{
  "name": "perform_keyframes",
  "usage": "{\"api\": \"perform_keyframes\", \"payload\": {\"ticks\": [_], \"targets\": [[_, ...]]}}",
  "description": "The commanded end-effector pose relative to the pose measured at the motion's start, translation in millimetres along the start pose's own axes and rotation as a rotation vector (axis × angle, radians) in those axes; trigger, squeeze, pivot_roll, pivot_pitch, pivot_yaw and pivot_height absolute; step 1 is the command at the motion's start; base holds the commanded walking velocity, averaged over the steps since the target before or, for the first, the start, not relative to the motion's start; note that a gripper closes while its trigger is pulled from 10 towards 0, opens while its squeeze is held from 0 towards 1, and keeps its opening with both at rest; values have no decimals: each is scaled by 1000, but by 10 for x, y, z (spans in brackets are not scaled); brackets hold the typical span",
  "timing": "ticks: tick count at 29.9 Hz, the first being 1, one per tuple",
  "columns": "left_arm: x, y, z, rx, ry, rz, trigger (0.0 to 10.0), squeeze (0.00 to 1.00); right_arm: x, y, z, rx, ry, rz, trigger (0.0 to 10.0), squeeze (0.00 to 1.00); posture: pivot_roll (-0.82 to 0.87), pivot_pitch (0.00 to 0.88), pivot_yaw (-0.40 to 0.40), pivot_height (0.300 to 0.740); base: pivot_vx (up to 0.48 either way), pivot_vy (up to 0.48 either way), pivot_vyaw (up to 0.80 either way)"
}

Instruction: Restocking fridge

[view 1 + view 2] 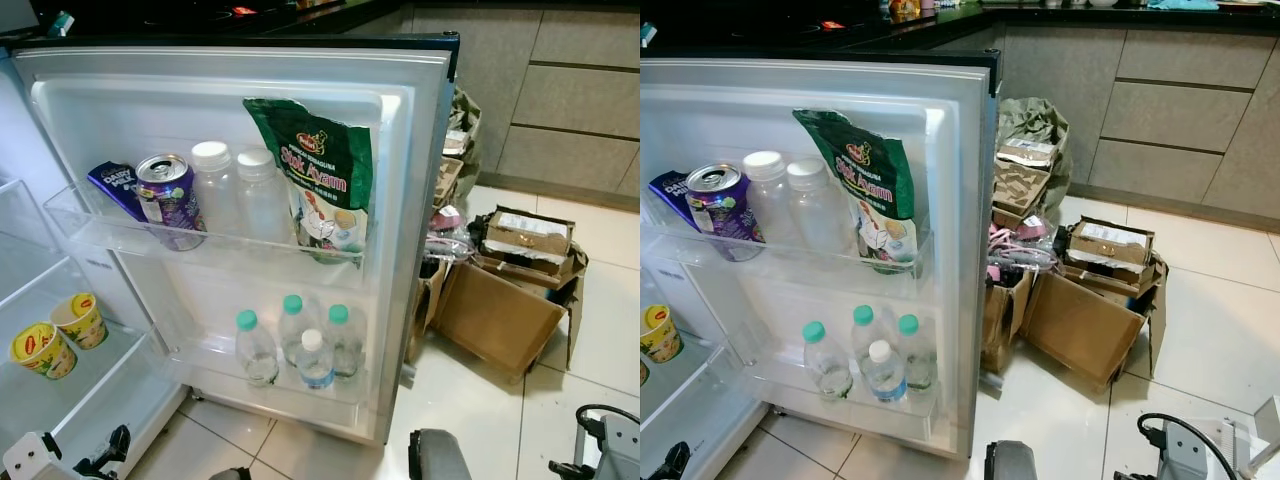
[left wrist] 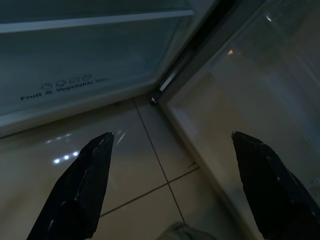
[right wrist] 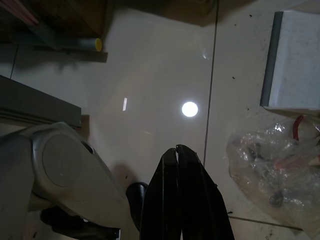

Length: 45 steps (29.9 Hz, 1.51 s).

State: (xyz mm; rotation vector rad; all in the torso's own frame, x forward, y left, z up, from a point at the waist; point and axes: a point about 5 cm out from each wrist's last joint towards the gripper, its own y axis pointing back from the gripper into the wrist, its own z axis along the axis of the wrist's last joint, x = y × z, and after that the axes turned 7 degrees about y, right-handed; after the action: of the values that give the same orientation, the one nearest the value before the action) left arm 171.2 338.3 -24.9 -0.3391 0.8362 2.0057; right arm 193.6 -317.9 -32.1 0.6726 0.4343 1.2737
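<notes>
Fridge door [image 1: 400, 200] stands swung wide open.

Left to right:
- Two yellow noodle cups [image 1: 60, 335] sit on an inner fridge shelf, side by side.
- Upper door shelf [image 1: 230, 250]: blue packet [image 1: 112, 185], purple drink can [image 1: 168, 200] touching it, two white-capped clear bottles [image 1: 235, 190], then a green Stok Ayam pouch [image 1: 318, 180] standing tall at the right end.
- Lower door shelf: four water bottles [image 1: 295, 345], three with green caps and one white-capped in front.
- Right of the door, on the tiled floor: open cardboard boxes [image 1: 505, 290] with packaging and a bag.

Left gripper [image 2: 172, 150] hangs low by the door's bottom corner, fingers spread wide, nothing between them. Right gripper [image 3: 181, 200] points at the floor tiles, fingers pressed together, empty; a clear plastic bag [image 3: 277, 170] lies near it.

Judgement: no item in hand, so the step is fetching stock, probably from the boxes. Free room looks best on the inner shelf; the upper door shelf is nearly full. Approach boxes squarely and avoid bumping the open door.
</notes>
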Motion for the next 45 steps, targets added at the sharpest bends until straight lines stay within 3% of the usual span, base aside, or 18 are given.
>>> {"api": "perform_keyframes", "payload": {"ticks": [1, 13, 31, 37, 45], "targets": [[36, 28, -71, 33, 0, 26, 10000, 0, 17, -5, -21, 10, -6, -3, 10000, 0, -74, 4, -3, 552, 0, 0, 0], [175, 146, -230, 90, 6, 97, 10000, 0, 48, -17, -12, -1, -4, 8, 10000, 0, -92, 8, -4, 581, 0, 0, 0], [164, 125, -213, 100, -2, 108, 10000, 0, 143, -42, 20, -44, -47, 72, 10000, 0, -92, 10, 9, 581, -15, 0, 0], [162, 123, -214, 101, -3, 106, 10000, 0, 155, -47, 39, -53, -42, 80, 10000, 0, -92, 10, 9, 605, 0, 0, 0], [162, 125, -225, 111, -8, 108, 10000, 0, 165, -54, 47, -48, -45, 82, 10000, 0, -92, 10, 9, 605, 0, 0, 0]]}}
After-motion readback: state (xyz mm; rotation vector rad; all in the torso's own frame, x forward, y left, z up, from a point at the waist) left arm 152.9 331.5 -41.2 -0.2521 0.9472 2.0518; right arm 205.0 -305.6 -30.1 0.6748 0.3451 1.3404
